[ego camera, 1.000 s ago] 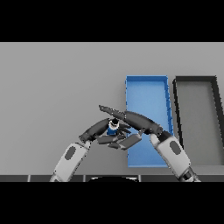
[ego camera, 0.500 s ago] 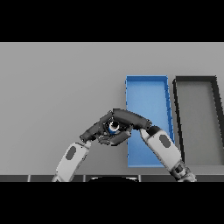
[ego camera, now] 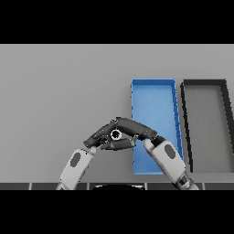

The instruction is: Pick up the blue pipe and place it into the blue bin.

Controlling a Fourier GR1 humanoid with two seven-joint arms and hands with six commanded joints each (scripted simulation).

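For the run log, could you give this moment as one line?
pipe: between both hands, left of blue bin | left hand: shut on pipe | right hand: shut on pipe | phase: grasping

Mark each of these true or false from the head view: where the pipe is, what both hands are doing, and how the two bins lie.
1. Both the left robot hand and right robot hand close around the small blue pipe. True.
2. The pipe already lies inside the open blue rectangular bin. False: it is held left of that bin.
3. A dark grey rectangular bin lies to the right of the blue one. True.
4. The left robot hand rests idle, away from the pipe. False: it meets the right hand at the pipe.
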